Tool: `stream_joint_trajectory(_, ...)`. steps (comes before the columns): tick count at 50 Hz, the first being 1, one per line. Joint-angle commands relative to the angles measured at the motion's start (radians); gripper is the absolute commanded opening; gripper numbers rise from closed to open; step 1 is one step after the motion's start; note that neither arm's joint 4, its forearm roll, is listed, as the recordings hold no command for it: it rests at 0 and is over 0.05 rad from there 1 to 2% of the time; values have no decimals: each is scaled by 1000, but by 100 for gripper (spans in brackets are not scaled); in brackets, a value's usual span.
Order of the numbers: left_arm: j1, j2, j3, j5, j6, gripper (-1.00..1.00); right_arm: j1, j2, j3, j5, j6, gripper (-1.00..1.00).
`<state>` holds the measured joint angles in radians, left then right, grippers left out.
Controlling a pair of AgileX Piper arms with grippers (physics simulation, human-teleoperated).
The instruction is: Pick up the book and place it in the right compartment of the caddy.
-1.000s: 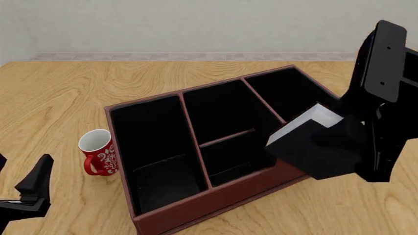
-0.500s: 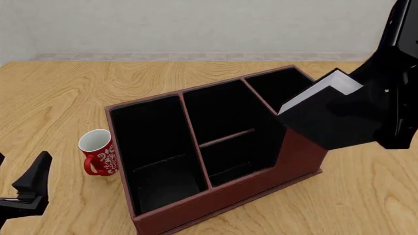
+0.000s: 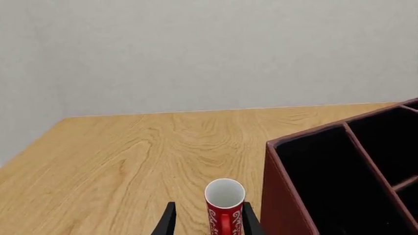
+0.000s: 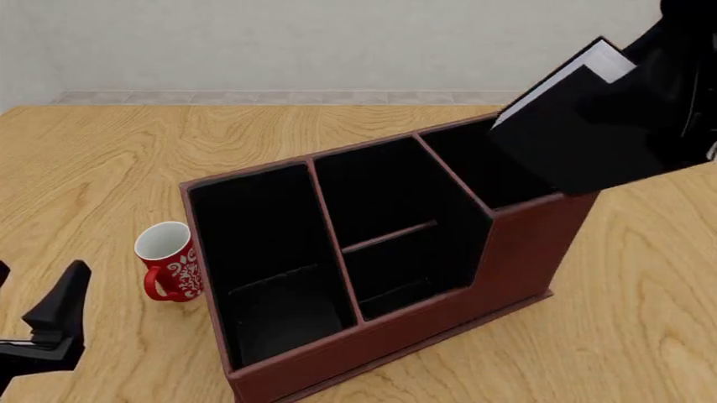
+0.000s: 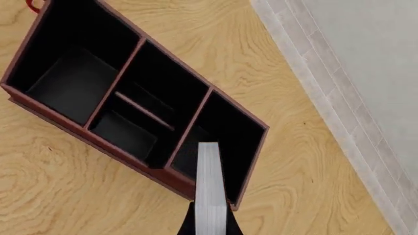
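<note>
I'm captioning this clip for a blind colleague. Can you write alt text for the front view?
The right gripper holds the black book tilted in the air above the right compartment of the reddish-brown caddy. A red mug stands left of the caddy, and the left gripper sits low nearby.

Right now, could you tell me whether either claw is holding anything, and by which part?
The right claw holds the book by its two covers at one end, above the caddy. The left claw holds nothing.
</note>
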<state>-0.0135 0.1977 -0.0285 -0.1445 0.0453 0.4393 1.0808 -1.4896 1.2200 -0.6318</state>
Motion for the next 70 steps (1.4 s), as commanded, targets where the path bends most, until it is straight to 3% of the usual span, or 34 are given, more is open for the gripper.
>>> stream_joint_trajectory(1,1,-12,6,9,2,100,-21,54,-102,0,7,-100)
stream_joint_trajectory(21,-3,0,23,-7,6,100,5,171,-187,0,45,-100)
stream_joint_trajectory(26,-4,-19,24,15,1,100,-33,206,-192,0,24,-100)
stream_joint_trajectory(29,-1,-28,25,24,2,100,-23,220,-206,0,39,-100)
stream_joint_trajectory(34,2,-32,25,32,8,100,-60,238,-173,0,-1,-100)
stream_joint_trajectory(45,5,-44,25,46,4,100,-70,289,-185,0,6,-100)
stream_joint_trajectory(50,11,-57,25,62,7,100,-108,299,-167,0,-39,-100)
stream_joint_trajectory(58,8,-50,25,55,6,100,-85,330,-184,0,-8,-100)
stream_joint_trajectory(70,10,-39,28,51,7,100,-112,365,-199,0,-19,-100)
